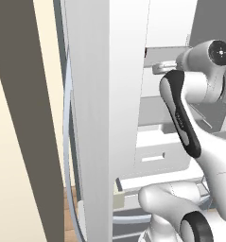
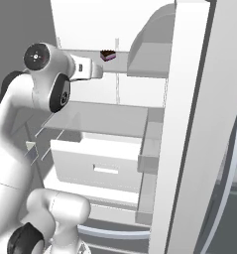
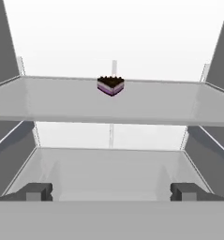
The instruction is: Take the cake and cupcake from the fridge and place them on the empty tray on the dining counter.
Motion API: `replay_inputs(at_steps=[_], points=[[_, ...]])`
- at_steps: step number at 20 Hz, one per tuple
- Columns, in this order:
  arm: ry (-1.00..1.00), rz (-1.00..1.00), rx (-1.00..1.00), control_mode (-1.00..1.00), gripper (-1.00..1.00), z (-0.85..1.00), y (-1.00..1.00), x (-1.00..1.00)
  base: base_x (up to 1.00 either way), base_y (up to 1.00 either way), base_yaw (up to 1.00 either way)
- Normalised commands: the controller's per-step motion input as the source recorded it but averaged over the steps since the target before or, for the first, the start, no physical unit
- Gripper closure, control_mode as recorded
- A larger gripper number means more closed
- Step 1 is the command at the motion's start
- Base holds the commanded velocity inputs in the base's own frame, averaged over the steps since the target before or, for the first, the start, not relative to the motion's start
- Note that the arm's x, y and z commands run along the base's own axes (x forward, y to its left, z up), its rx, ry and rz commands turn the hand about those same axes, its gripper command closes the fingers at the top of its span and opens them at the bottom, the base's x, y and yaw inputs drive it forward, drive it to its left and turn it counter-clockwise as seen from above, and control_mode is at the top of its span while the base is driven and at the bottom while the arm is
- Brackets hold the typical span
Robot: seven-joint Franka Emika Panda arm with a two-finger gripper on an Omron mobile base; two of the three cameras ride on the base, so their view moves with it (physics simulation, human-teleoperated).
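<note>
The fridge [image 2: 189,124] stands open and my arm reaches into its white interior. The cake [image 3: 110,86], a small wedge with a dark top over pink and white layers, sits at the back middle of the upper glass shelf [image 3: 179,103]. In the right base view the cake [image 2: 108,55] lies just beyond and above my hand. My gripper [image 3: 111,192] is open, level with the shelf below the cake, well short of it, with nothing between its fingers [image 3: 38,191]. The gripper [image 2: 101,72] points into the fridge. The cupcake, the tray and the dining counter are out of view.
The open fridge door [image 1: 100,118] rises close on the left of the arm. A lower glass shelf [image 2: 100,119] sits over a white drawer [image 2: 105,168]. Door bins [image 2: 149,59] hang on the right side. Grey side walls [image 3: 3,56] hem the hand in.
</note>
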Motion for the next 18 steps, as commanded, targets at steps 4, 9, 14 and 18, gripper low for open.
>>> replay_inputs(at_steps=[4, 9, 14, 18], points=[[0.00, 0.00, 0.00, -1.00, -1.00, 0.25, 0.00, 0.29, 0.00, 0.00, 0.00], [0.00, 0.00, 0.00, -1.00, -1.00, 0.11, 0.00, 0.32, 0.00, 0.00, 0.00], [0.01, 0.00, 0.00, -1.00, -1.00, 0.00, 0.07, 0.40, 0.00, 0.00, 0.00], [0.00, 0.00, 0.00, -1.00, -1.00, 0.00, 0.00, 0.61, 0.00, 0.00, 0.00]])
